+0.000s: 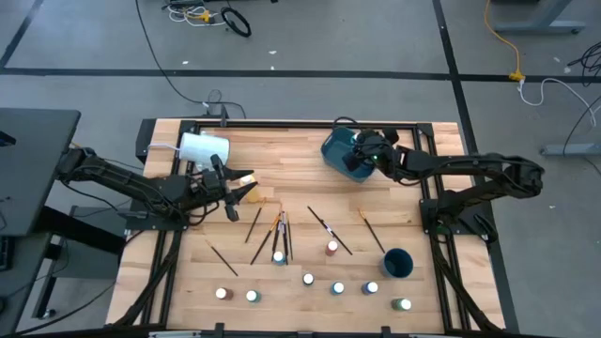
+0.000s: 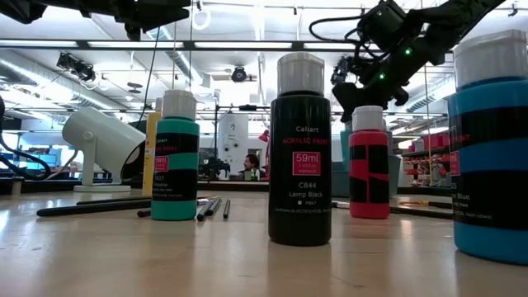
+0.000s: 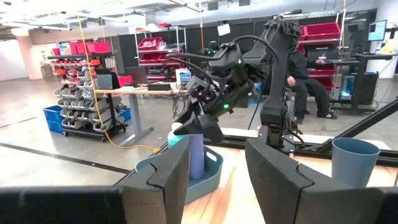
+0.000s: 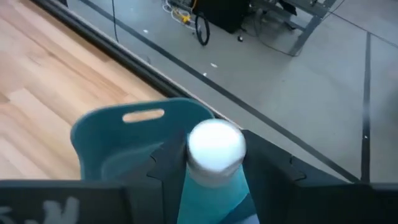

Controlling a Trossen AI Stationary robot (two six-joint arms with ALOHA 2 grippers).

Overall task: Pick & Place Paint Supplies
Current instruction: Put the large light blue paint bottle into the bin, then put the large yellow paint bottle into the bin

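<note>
My right pincer (image 4: pixel 214 171), over the blue bin (image 4: pixel 106 134), pinches the teal bottle (image 4: pixel 214 149); released tilted, I fear it topples out.

The left hand (image 3: pixel 214 171) is hanging with its two dark fingers apart. Beyond them, the right hand (image 3: pixel 202 124) is poised over a blue bottle (image 3: pixel 193 152) standing in a blue caddy (image 3: pixel 208 177) on the desk (image 3: pixel 239 199). A blue cup (image 3: pixel 354 160) is standing well apart, with a seated person (image 3: pixel 308 74) behind.

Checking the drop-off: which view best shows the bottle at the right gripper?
Right wrist view: the blue bottle stands between the fingers above the blue bin. Left wrist shows it side-on; high view shows its cap; low view shows part of it.
</note>
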